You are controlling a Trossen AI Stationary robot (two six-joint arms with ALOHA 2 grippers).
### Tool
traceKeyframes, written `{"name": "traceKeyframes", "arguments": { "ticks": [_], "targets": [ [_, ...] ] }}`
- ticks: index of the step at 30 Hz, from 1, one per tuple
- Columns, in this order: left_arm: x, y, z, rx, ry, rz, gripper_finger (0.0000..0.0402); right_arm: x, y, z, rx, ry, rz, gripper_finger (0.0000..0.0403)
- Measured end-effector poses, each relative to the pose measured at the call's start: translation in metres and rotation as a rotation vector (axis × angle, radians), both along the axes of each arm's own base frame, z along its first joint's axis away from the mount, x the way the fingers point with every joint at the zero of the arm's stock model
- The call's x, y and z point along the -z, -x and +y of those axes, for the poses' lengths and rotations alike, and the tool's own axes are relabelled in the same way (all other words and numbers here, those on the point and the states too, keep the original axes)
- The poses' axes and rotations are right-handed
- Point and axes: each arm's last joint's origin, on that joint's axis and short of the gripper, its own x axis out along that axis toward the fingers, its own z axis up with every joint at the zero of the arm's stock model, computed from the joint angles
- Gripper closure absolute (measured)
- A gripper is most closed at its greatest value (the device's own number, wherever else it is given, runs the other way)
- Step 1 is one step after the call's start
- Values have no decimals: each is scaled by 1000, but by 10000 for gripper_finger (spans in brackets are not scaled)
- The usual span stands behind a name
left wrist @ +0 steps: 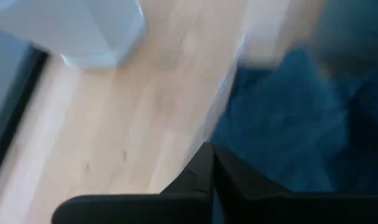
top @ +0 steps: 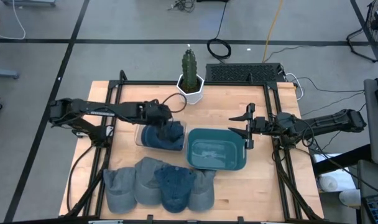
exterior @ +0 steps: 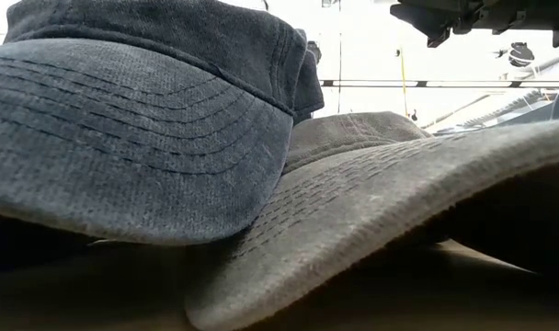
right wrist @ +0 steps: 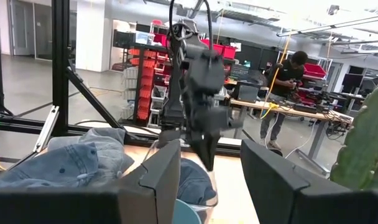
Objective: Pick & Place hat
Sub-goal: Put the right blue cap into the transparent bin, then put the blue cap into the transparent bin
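Four denim caps [top: 159, 185] lie overlapping in a row along the near edge of the wooden worktop [top: 263, 193], two paler grey-blue ones on the left, a darker blue one on top toward the middle, and another pale one at the right end. In the low view the brims of a dark cap [exterior: 123, 156] and a grey cap [exterior: 371, 202] fill most of the frame. A fifth dark blue hat [top: 165, 135] sits in a clear plastic container [top: 141, 138] near the middle of the worktop, just left of a teal bin [top: 217, 150].

Over that hat is the left pincer [top: 170, 122], its fingers [left wrist: 204, 177] pressed together with nothing between them; the left wrist view shows blue fabric [left wrist: 288, 118] directly beyond the fingertips, though whether they touch it cannot be told. The right pincer [top: 246, 129] is held above the right rim of the teal bin, its two fingers [right wrist: 153, 171] standing apart and empty, pointing across toward the left arm.

At the far edge of the worktop a cactus [top: 189, 67] stands upright in a white pot [top: 191, 88]. Beyond the worktop, in the right wrist view, a person [right wrist: 287, 84] stands at a bench in the room behind.
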Motion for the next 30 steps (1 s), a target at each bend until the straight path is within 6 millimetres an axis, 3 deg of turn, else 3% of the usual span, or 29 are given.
{"name": "traceKeyframes", "arguments": {
  "ticks": [10,15,20,25,30],
  "targets": [
    [-42,14,-13,1,49,-249,347,0,0,0,0,0,2,248],
    [-43,15,-25,45,175,-275,307,0,0,0,-1,0,2,248],
    [-42,12,-45,124,306,-279,241,0,0,0,-1,0,2,248],
    [-43,11,-66,241,316,-287,186,0,0,0,-1,0,2,248],
    [-47,9,-79,298,319,-336,158,0,1,0,-2,0,2,248]
  ]
}}
